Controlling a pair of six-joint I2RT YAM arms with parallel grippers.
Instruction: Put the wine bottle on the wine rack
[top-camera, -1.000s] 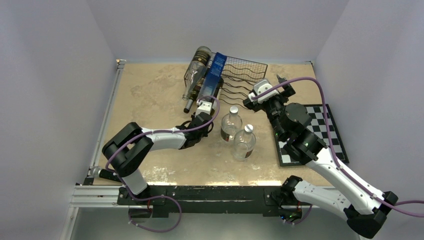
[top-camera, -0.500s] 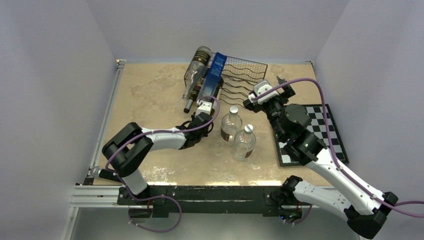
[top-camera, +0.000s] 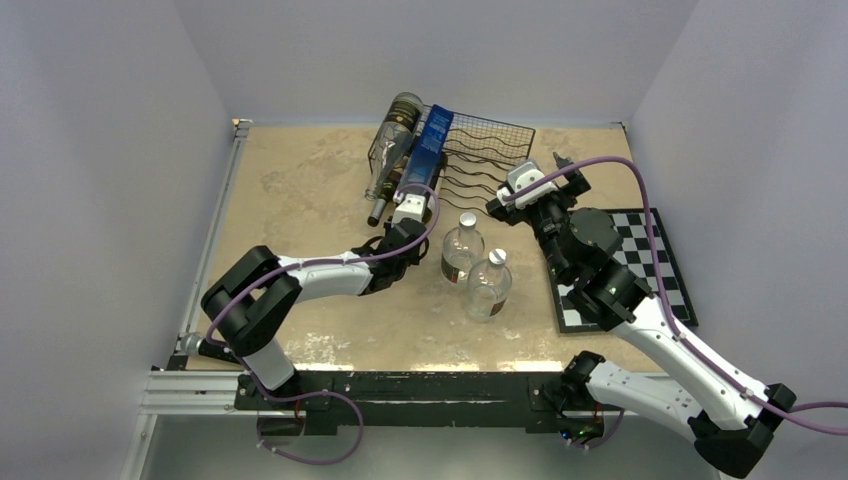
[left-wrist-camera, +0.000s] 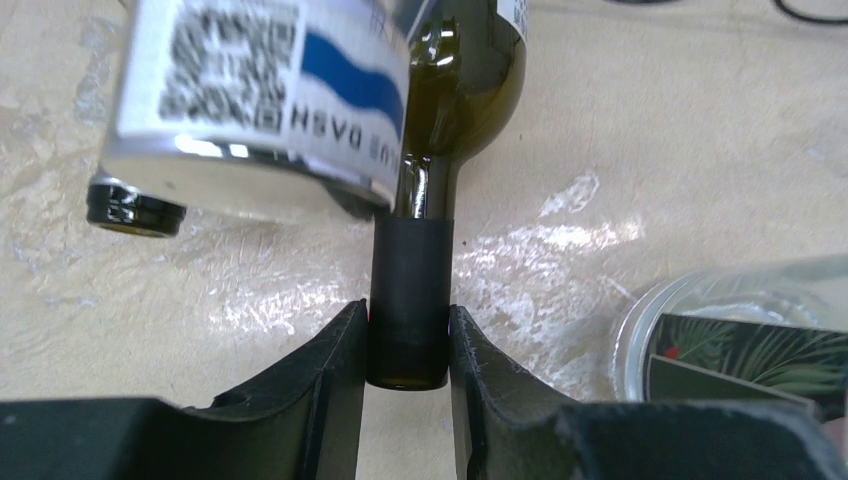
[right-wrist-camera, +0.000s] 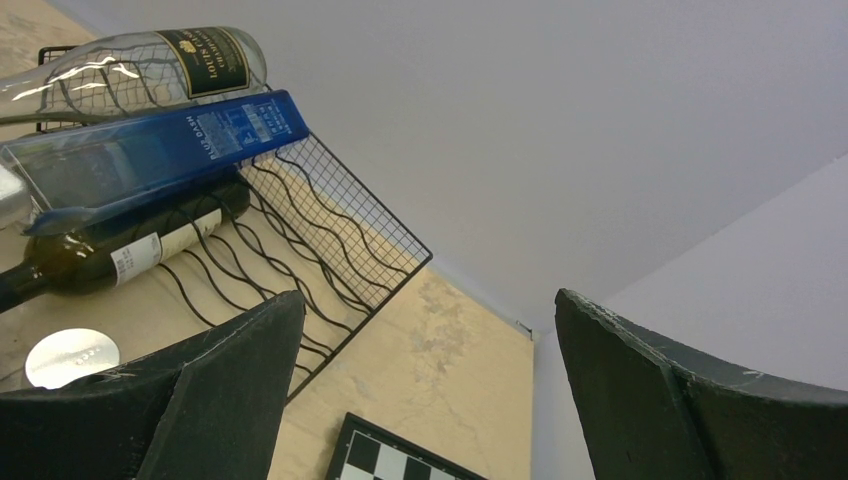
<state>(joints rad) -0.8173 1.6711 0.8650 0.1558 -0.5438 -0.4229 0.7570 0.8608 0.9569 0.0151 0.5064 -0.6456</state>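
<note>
My left gripper is clamped on the neck of the wine bottle. The bottle lies on its side, neck over the table and body at the left of the wine rack, under a blue bottle. My right gripper hangs beside the rack's right side, jaws wide apart, holding nothing.
</note>
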